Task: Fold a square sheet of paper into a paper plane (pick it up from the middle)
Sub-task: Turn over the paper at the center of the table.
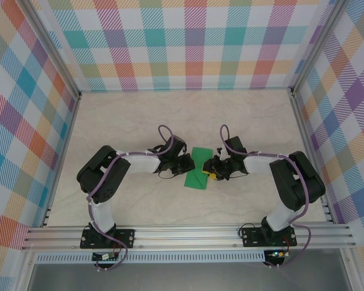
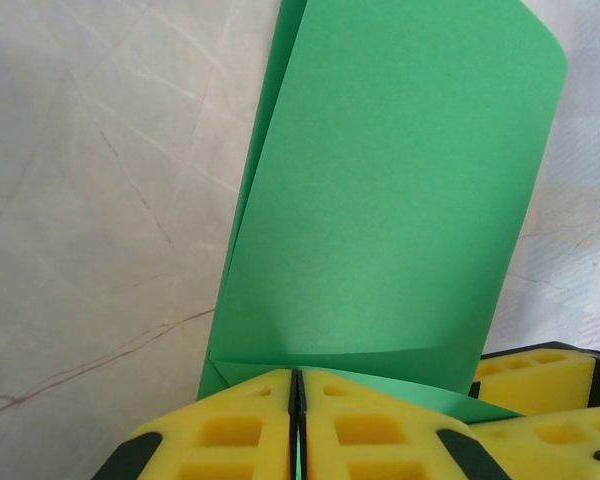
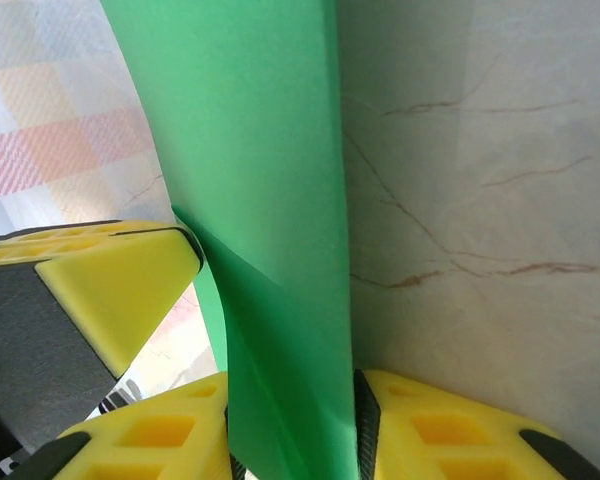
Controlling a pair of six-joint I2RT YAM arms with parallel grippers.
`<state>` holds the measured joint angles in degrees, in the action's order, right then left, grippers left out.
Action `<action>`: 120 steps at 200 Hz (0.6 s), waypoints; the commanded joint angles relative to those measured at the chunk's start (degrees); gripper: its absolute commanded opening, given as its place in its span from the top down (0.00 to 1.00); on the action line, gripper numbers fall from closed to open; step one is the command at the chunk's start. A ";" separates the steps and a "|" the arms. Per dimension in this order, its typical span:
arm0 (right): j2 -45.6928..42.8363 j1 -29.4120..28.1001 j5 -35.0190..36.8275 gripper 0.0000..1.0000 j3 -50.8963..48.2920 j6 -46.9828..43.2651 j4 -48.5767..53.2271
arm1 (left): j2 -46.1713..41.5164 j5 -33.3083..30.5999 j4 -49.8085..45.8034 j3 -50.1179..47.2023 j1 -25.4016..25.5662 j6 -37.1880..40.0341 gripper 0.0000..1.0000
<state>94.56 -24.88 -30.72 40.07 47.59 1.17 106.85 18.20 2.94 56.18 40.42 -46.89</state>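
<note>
Paper (image 1: 198,170), bright green and partly folded over, sits between the two sets of jaws, on the desk (image 1: 170,115). Left jaws closed tight on its near edge, yellow pads (image 2: 230,430) pressed together, sheet fanning up and away from them. Right jaws are closing on the opposite side, their pads (image 3: 450,430) a little apart, curled layers filling the gap. Both sets nearly meet.
</note>
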 commanded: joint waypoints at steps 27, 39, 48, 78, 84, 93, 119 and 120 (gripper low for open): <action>0.29 -1.22 -1.56 0.74 0.33 -1.77 -1.91 | -2.89 -1.03 -1.13 0.32 0.08 -0.65 0.87; 0.53 -1.26 -1.59 0.77 0.53 -2.34 -1.75 | -4.01 -1.15 -1.35 0.25 0.01 -0.66 0.86; 0.53 -1.26 -2.00 0.80 0.83 -2.79 -1.70 | -5.25 -1.51 -2.09 0.19 -0.01 -0.69 0.82; -1.47 -1.73 -0.31 0.88 3.59 -5.82 4.19 | -11.97 -5.84 -7.17 -0.68 -0.08 0.47 0.77; -2.12 -1.90 0.30 0.90 4.38 -6.59 5.78 | -13.70 -7.07 -8.42 -0.97 -0.08 0.92 0.76; -3.20 -2.09 1.25 0.94 5.37 -7.59 8.35 | -16.32 -9.09 -10.50 -1.56 -0.13 1.62 0.75; -6.34 -3.16 5.50 1.00 9.64 -10.42 18.43 | -24.27 -14.30 -16.17 -3.45 -0.42 3.00 0.70; -6.42 -3.20 5.76 1.00 9.92 -10.55 18.96 | -24.56 -14.49 -16.36 -3.49 -0.43 2.98 0.70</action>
<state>92.31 -26.96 -28.95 45.06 41.65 9.17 88.75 10.17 -5.85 54.85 40.38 -45.98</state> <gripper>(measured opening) 0.044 0.277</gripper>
